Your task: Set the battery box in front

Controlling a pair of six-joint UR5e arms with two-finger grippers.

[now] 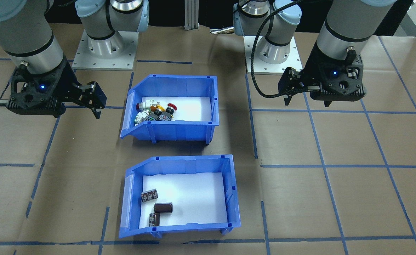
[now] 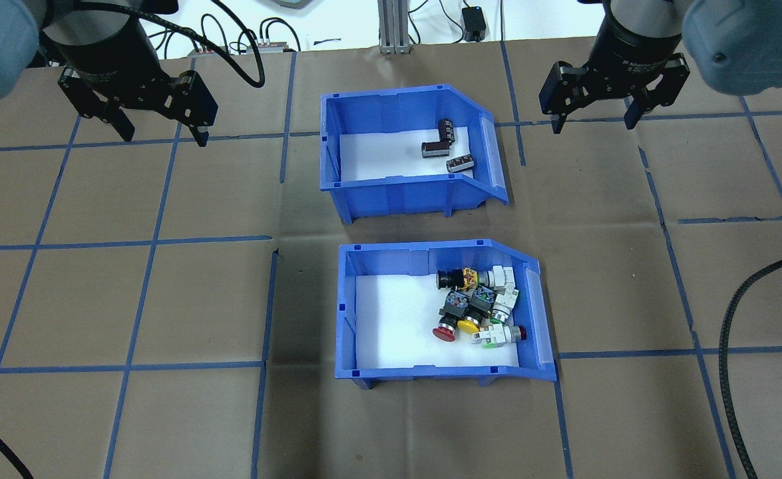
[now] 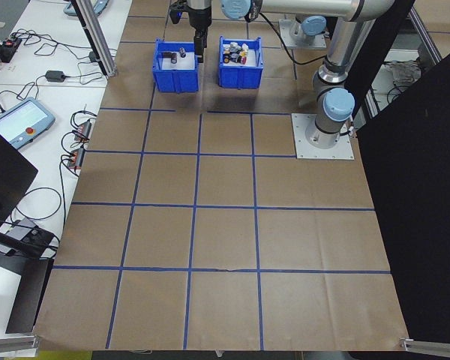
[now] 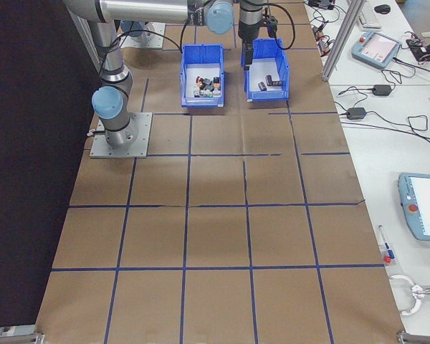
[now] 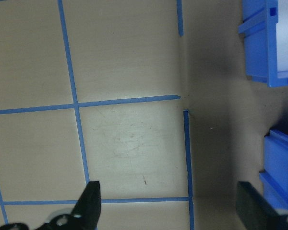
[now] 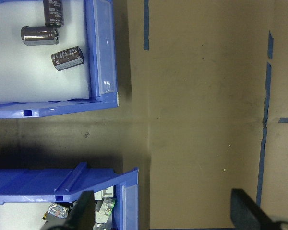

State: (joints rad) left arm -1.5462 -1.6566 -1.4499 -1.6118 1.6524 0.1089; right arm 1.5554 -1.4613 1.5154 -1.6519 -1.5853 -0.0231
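The battery box (image 2: 404, 193) is a blue open-top bin with a white liner, standing at the far middle of the table in the overhead view. Three dark brown cells (image 2: 445, 146) lie by its sloped right side. It also shows in the front-facing view as the battery box (image 1: 179, 228) nearest that camera. My left gripper (image 2: 163, 133) hangs open well to its left, holding nothing. My right gripper (image 2: 593, 125) hangs open to its right, also holding nothing. In the right wrist view the battery box (image 6: 100, 52) lies up and left of the open right gripper (image 6: 163, 207).
A second blue bin (image 2: 430, 372) with red, yellow and white push-button switches (image 2: 480, 306) stands closer to the robot, just behind the battery box. Brown paper with blue tape lines covers the table. A black cable (image 2: 730, 346) loops over the right side.
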